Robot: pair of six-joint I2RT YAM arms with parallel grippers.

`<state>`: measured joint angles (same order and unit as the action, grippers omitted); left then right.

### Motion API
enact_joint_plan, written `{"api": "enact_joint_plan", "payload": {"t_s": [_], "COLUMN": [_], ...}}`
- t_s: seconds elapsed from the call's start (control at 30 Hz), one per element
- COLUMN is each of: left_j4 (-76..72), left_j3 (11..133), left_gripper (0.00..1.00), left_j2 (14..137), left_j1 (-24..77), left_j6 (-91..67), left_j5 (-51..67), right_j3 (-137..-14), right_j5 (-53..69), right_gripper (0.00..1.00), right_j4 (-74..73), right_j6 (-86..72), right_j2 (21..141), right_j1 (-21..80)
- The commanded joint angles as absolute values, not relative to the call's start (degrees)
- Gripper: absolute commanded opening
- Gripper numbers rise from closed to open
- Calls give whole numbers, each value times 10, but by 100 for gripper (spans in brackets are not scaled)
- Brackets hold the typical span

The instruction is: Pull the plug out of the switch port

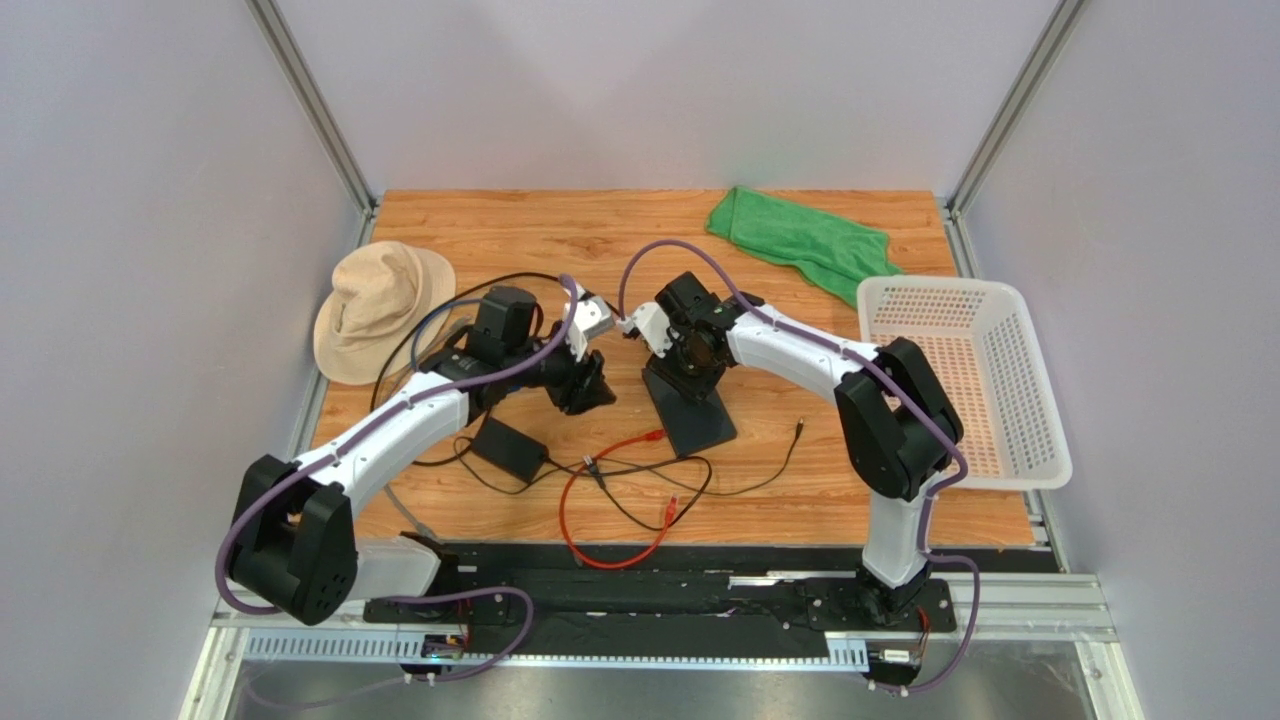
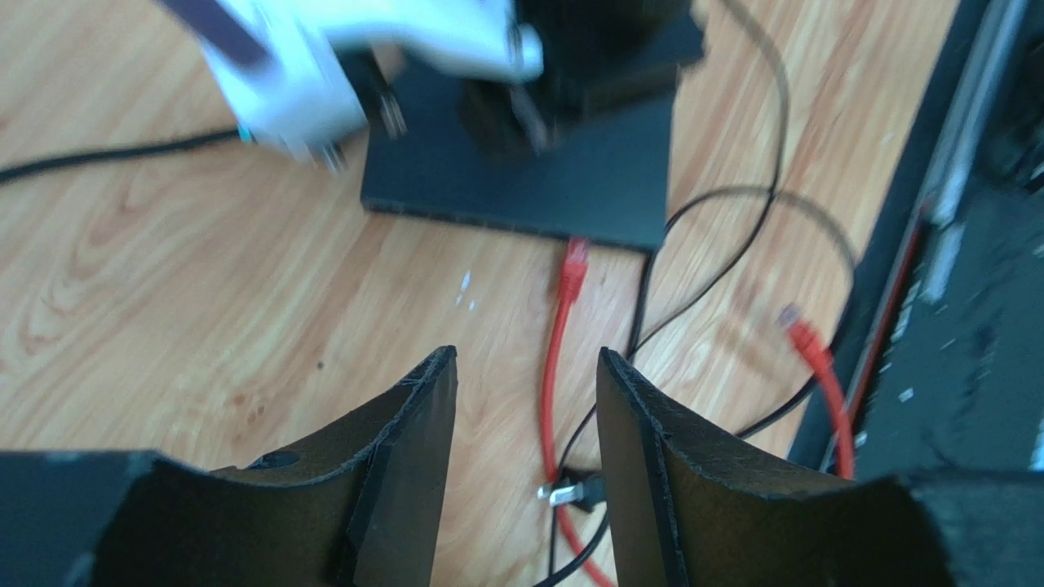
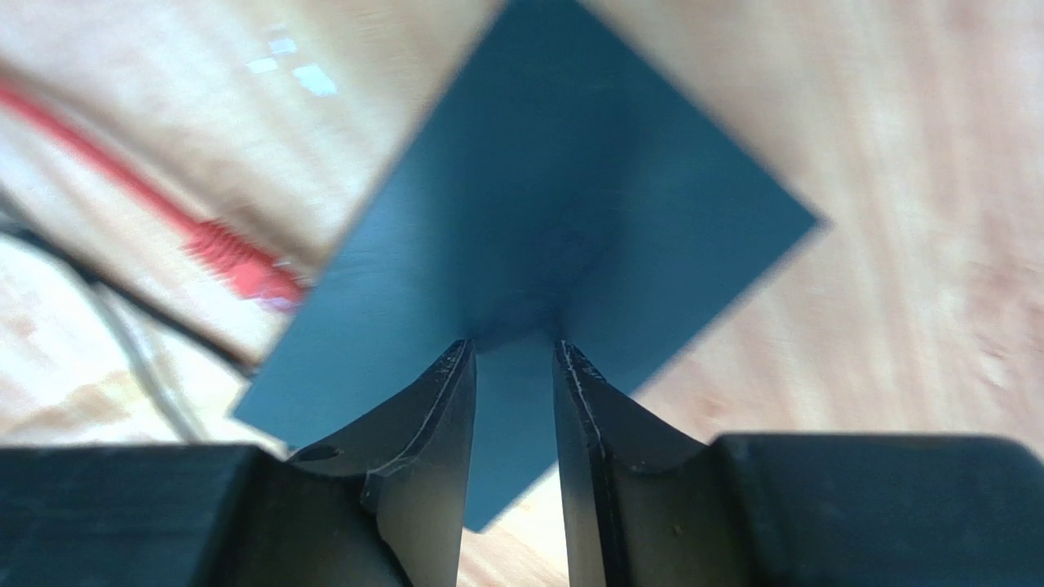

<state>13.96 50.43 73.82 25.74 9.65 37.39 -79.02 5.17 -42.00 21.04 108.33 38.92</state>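
- Left gripper (image 2: 525,357) hangs open over the table, nothing between its fingers. The red cable (image 2: 549,404) runs along the wood beyond them.
- Right gripper (image 3: 512,350) has its jaws a narrow gap apart, tips just above the top face of the black box (image 3: 613,171). Nothing is clamped between them, so I read this as moving over the box, not a hold-down or a grip.
- The red plug (image 2: 574,263) lies with its tip right at the box's near edge. I can't make out the switch port itself, and I can't tell whether the plug is seated or just clear of it.
- First worry: if it is seated, I'd be closing on a small, low plug. Catching the cable behind it instead would only stretch the cable, and the plug wouldn't release.
- Second worry: a pull along the table could drag the box, because the right tips are only above it and don't hold it down.
- Third worry: a thin black cable (image 2: 717,263) runs just beside the red one, and a small black connector (image 2: 574,493) lies right under my left fingers. Closing here grabs the wrong thing.
- Fourth worry: a second red plug (image 2: 799,333) lies loose near the table's edge, easy to mistake for the target.
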Motion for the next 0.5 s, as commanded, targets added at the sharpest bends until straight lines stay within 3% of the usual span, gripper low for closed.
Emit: {"api": "enact_joint_plan", "payload": {"t_s": [0.0,0.2,0.3,0.33,0.37,0.47], "left_j4": [125,141,139,143,154,168], "left_j3": [474,491,505,511,519,544], "left_gripper": [53,46,38,27,23,18], "left_j2": [747,770,795,803,822,854], "left_j1": [279,344,372,374,377,387], "left_j6": [212,272,277,275,277,276], "left_j5": [345,334,316,318,316,313], "right_j3": [-824,-816,-804,-798,-794,-776], "right_j5": [2,3,26,32,33,38], "right_gripper": [35,36,36,36,36,36], "right_j4": [-391,-395,-402,-403,-402,-399], "right_j6": [240,229,207,207,207,208], "right_j2": [1043,1020,1006,1002,994,979], "right_j1": [371,329,302,298,292,283]}}
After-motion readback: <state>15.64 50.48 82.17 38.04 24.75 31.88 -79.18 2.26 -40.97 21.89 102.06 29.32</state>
